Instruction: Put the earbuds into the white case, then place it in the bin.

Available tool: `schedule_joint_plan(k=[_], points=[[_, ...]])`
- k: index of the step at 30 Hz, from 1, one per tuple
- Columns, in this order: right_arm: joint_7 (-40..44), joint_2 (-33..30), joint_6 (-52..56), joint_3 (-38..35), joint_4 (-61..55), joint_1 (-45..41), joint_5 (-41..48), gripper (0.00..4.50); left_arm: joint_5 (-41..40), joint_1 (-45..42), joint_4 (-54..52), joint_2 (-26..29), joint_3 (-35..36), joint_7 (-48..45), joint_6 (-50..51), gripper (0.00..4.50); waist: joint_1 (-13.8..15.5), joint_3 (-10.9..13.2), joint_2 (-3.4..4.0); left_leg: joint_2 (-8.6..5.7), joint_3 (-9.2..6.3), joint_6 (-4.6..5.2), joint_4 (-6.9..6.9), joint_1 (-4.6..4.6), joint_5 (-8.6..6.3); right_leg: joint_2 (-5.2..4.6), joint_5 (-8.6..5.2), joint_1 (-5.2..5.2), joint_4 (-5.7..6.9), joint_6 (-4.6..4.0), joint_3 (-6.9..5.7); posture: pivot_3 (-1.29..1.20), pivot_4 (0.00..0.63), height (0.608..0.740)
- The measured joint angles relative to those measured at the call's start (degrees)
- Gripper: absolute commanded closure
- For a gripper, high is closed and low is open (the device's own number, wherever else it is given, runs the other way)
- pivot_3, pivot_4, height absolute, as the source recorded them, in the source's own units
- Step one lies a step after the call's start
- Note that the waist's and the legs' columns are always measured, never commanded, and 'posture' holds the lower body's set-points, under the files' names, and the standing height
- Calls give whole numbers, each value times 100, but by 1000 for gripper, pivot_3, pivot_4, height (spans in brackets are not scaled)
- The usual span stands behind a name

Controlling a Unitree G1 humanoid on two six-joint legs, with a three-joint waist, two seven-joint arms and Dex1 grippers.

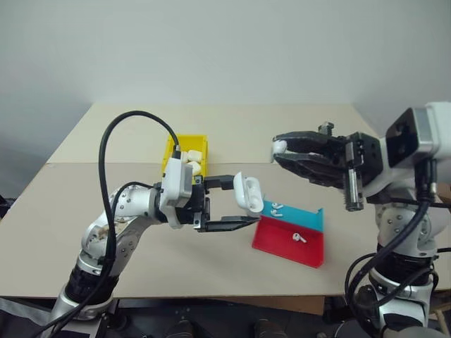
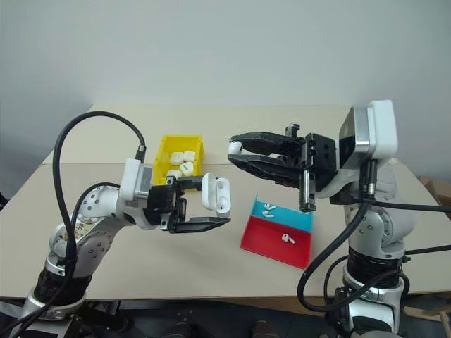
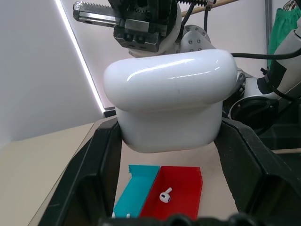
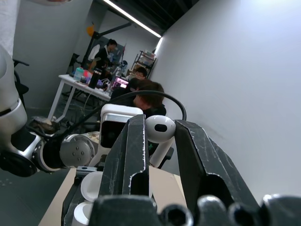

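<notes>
Left gripper: the left gripper [image 1: 236, 204] hung above the table [image 1: 296, 127], its two black fingers clamped on the white case [image 1: 248, 191].
White case: it sat between those fingers with its flip lid swung open; in the left wrist view the glossy case [image 3: 169, 99] stood between the two dark fingers [image 3: 89, 179].
Right gripper: the right gripper [image 1: 280, 151] was raised at about 2 o'clock from the held case, apart from it, pointing toward the robot's left. Its fingers pinched one of the earbuds [image 1: 279, 146] at their tips.
Pinched earbud: in the right wrist view the white bud [image 4: 160, 129] sat wedged between the two black fingers [image 4: 129, 155], stem running down between them.
Tray: a flat red and blue tray [image 1: 285, 246] lay on the table at about 4 o'clock from the held case, under the gap between the two grippers.
Loose earbuds: two lay together on the blue half [image 1: 275, 208]; one lay alone on the red half [image 1: 299, 237].
Bin: the yellow bin [image 1: 184, 142] stood on the table at about 11 o'clock from the held case, well apart from the tray, with several white cases [image 1: 194, 156] inside it.
Background: in the right wrist view, people sat at a cluttered desk [image 4: 82, 82] far behind the arm.
</notes>
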Motion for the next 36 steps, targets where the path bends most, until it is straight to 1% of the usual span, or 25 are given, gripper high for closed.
schedule_joint_plan(k=[6, 17, 32, 34, 36], points=[[110, -51, -617, 389, 122, 226, -349, 3834, -60, 0, -84, -2, 1, 1, 0, 1757, 2, 0, 0, 0, 0, 0, 0, 1, 0, 0, -1, 1, 0, 1, -1, 0, 150, 740], [80, -165, -942, 810, 157, 364, -590, 3834, -59, -3, -83, -40, 0, -5, -6, 1757, 4, 0, 0, 0, 0, 0, 0, 1, 0, 0, -1, 0, 0, 0, 0, 0, 150, 740], [61, -313, -1245, 934, 270, 473, -752, 3834, -15, -1, -24, -99, 4, -68, -19, 1757, 7, 0, 0, -1, 1, 0, 0, 0, 0, 0, 0, 0, 0, 0, 0, 0, 150, 740], [63, -361, -1256, 948, 271, 474, -750, 3115, 8, 0, -5, -110, 1, -89, -20, 1757, 5, 0, 0, 0, 1, 0, 0, 1, 0, 0, 0, 0, 0, 0, 0, 0, 150, 740], [62, -389, -1270, 964, 282, 481, -749, 2527, 38, 4, 3, -122, 2, -116, -36, 1757, 6, 0, 0, 0, 1, 0, 0, 1, 0, 0, 0, 0, 0, 0, 0, 0, 150, 740]])
